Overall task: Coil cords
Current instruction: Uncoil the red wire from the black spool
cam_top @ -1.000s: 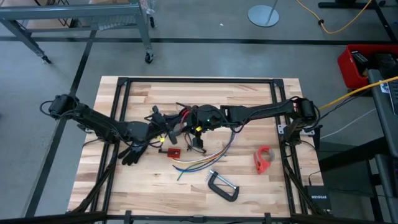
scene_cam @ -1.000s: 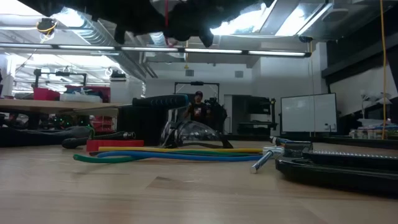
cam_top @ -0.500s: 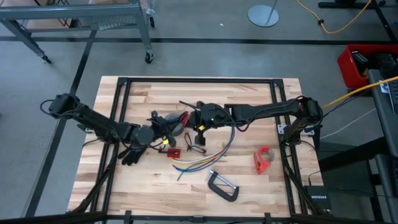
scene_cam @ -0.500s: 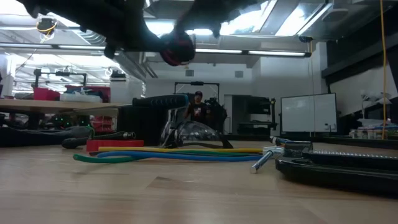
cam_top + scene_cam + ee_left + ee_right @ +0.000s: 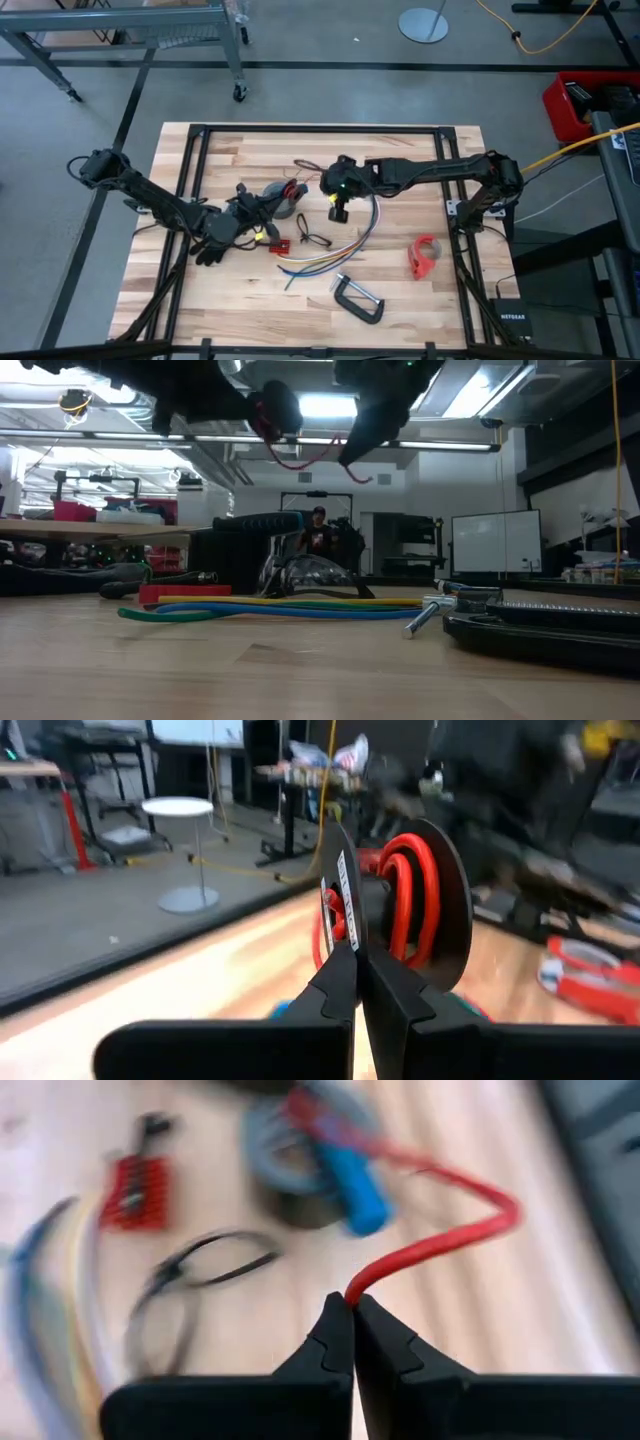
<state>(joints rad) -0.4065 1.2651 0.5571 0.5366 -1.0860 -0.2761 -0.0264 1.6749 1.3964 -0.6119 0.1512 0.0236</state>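
Observation:
My left gripper (image 5: 272,204) is shut on a small dark spool (image 5: 420,890) wound with red cord (image 5: 405,885), held above the table's middle. A loose length of that red cord (image 5: 312,460) runs from the spool (image 5: 276,408) to my right gripper (image 5: 337,211), which is shut on it just to the right. The bundle of yellow, blue, green and purple strands (image 5: 335,252) lies flat on the table nearer the front. A thin black wire loop (image 5: 312,236) lies beside it. My left gripper pinches the rim of the spool's thin flange (image 5: 343,910) between its two fingers. The spool is lifted clear of the table, its axis about level. My right gripper pinches the red cord (image 5: 372,1276) at its fingertips, coming from above. The cord is clear of the table and curves slack back to the spool (image 5: 300,1150).
A small red board (image 5: 279,245) lies beside the black loop. A black C-clamp (image 5: 358,300) lies near the front edge, a red tape holder (image 5: 424,256) at the right. A black frame (image 5: 300,130) runs along the table's edges.
My right gripper has gone toward the table's right and far edges, away from the spool, and a slack length of red cord now hangs between them. My left gripper with the spool has shifted a little. The wires on the table have not moved.

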